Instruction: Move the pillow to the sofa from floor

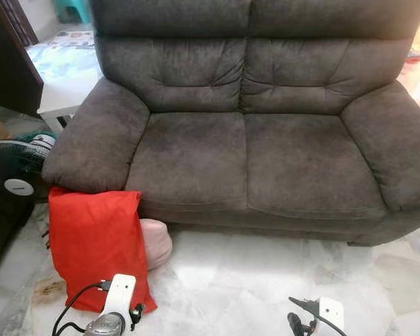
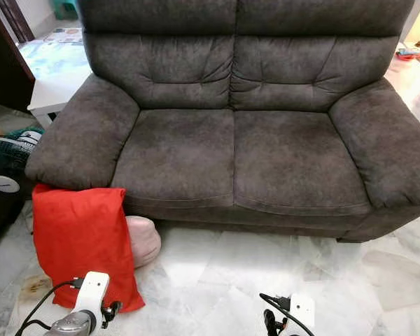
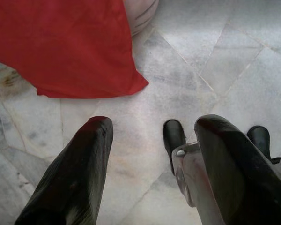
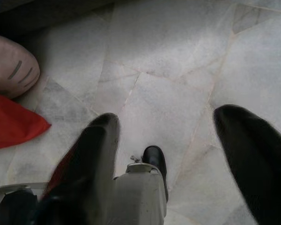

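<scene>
1. Marble floor (image 1: 266,280), pale and veined, ran in front of a dark grey two-seat sofa (image 1: 252,161), and the seat cushions were bare.
2. A red pillow (image 1: 98,245) stood on the floor, leaning against the front of the sofa's left armrest, its top edge touching the armrest's underside.
3. A pink cushion (image 1: 156,241) lay on the floor just beside the pillow, tucked against the sofa's base and partly hidden behind the red fabric.
4. The left gripper (image 3: 152,140) hung just above the floor near the pillow's lower corner, its two black fingers (image 3: 79,173) spread apart with nothing between them; it was not touching the pillow.
5. In the left eye view the left arm's wrist (image 1: 115,304) overlapped the pillow's bottom edge.
6. The right gripper (image 4: 166,126) hung over bare marble, well apart from the pillow, fingers likewise spread and empty; the red corner and the pink cushion showed at the edge of its wrist view.
7. A black fan (image 1: 14,171) stood on the floor beside the left armrest, near the pillow.
8. A white table (image 1: 66,87) stood behind the armrest, and a dark wooden cabinet (image 1: 7,63) beside it.
</scene>
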Controlling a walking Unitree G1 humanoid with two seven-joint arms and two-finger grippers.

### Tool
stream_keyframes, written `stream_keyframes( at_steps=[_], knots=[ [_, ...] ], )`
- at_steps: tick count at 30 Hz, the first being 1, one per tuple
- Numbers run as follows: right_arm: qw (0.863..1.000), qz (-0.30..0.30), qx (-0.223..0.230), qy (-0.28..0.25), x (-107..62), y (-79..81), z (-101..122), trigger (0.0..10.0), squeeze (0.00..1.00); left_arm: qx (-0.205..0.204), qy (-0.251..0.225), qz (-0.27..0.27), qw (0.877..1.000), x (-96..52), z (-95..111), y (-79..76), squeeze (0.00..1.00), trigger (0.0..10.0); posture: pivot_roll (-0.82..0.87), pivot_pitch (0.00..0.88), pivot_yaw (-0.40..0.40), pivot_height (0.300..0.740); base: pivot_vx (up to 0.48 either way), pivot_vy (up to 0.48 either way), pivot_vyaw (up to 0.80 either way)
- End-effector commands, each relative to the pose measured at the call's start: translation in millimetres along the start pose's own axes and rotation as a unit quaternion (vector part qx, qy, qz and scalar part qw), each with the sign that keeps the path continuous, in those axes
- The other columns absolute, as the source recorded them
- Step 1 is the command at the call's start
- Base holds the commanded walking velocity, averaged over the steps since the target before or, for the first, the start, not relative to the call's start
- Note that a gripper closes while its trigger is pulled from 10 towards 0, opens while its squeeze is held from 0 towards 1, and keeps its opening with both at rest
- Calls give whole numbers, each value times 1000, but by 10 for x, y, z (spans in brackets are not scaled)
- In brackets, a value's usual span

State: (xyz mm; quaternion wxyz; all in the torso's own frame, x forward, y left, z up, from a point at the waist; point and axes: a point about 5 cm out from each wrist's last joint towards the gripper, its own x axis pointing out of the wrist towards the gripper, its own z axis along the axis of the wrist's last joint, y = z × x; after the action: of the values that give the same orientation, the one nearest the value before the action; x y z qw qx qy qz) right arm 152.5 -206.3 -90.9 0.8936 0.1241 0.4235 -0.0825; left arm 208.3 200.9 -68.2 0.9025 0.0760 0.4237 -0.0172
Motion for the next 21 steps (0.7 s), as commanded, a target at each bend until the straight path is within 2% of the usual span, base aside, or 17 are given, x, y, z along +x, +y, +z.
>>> stream_keyframes(
  at_steps=[1, 2, 16, 21],
  knots=[
    [1000, -1, 2, 1, -12, 4, -39, 10000, 996, 15, 3, 5, 1000, -9, -21, 41, 0, 10000, 70, 26, 11, 740, 0, 0, 0],
    [1000, -1, 1, 4, -11, 4, -42, 10000, 0, 15, 2, 7, 1000, -8, -17, 45, 0, 10000, 72, 38, 8, 740, 0, 0, 0],
    [1000, -3, 7, 4, -6, 5, -29, 10000, 0, -6, 7, 12, 1000, -14, -55, 38, 0, 10000, 74, 69, 0, 740, 0, 0, 0],
    [1000, -4, 10, 5, -3, 3, -25, 10000, 0, -15, 13, 13, 1000, -18, -88, 24, 0, 10000, 74, 79, -1, 740, -358, 0, 0]
  ],
)
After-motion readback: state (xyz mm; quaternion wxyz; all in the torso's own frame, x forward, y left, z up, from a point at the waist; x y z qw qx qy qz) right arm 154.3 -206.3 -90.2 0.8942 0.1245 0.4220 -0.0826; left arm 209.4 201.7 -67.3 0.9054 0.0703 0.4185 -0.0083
